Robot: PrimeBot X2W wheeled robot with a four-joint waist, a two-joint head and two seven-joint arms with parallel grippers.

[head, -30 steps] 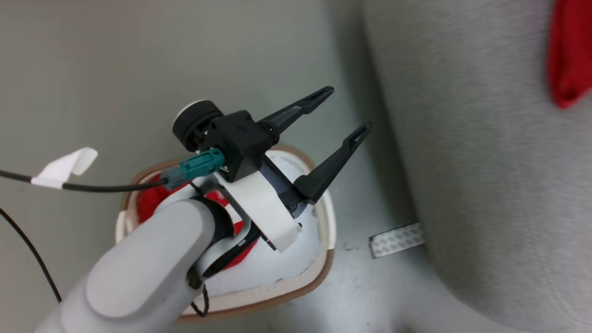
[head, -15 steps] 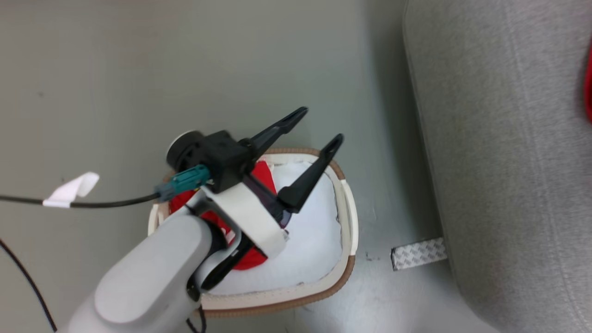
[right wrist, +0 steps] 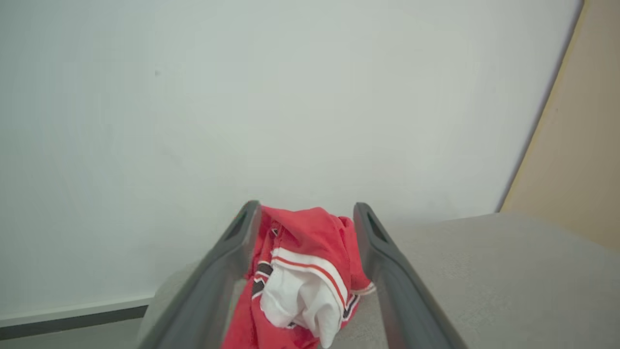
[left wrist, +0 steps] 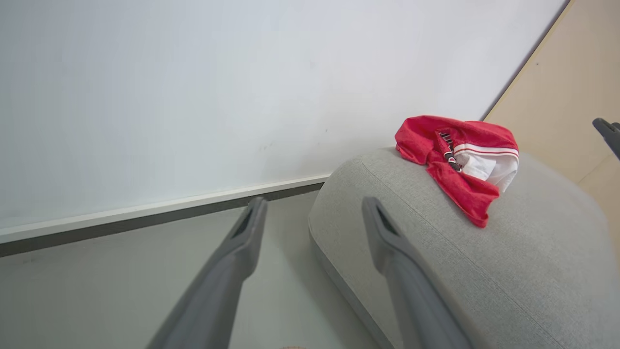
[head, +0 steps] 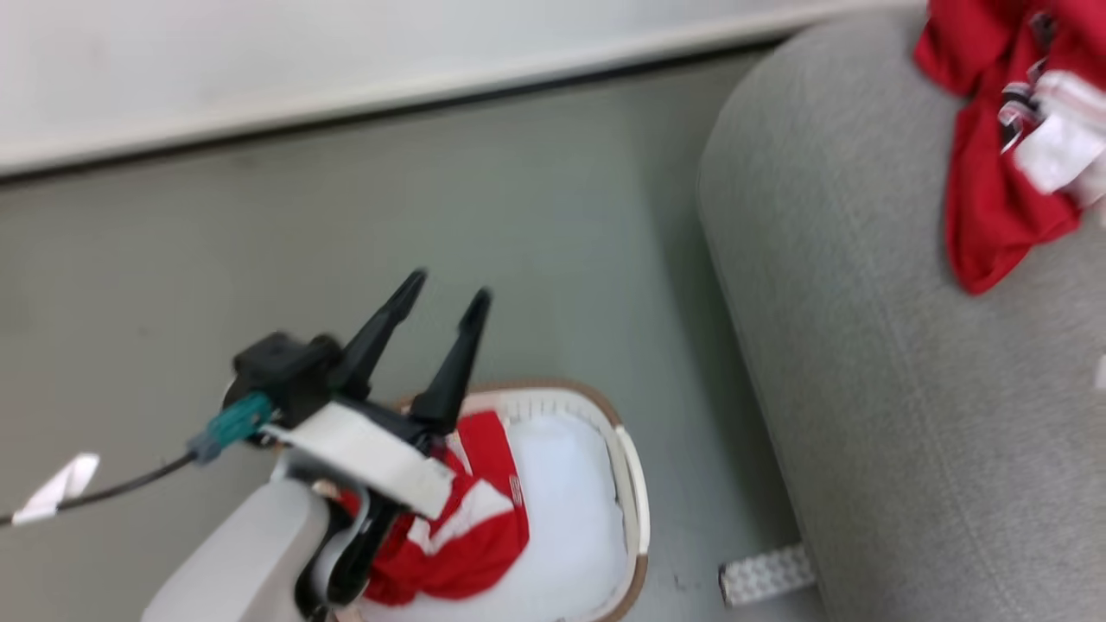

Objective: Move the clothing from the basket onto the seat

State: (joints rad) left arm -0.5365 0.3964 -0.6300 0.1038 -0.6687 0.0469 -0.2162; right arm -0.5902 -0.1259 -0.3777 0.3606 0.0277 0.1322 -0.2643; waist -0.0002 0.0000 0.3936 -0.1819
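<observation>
Head view is showing red sports clothing (head: 475,527) lying by the left rim of the basket (head: 638,484). It is looking soft, light and floppy, so pinching a thick fold is looking best. Both the left gripper (head: 449,287) and right gripper (right wrist: 306,207) are gaping wide, holding nothing.

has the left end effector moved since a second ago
Yes. The camera moved too, but against the basket the left end effector has shifted left, away from the sofa: its fingertips pointed past the right rim, now past the back.

Home-like living room: grey sofa (head: 864,389), laundry basket (head: 638,492), grey floor (head: 432,216), white wall (left wrist: 193,97)
</observation>
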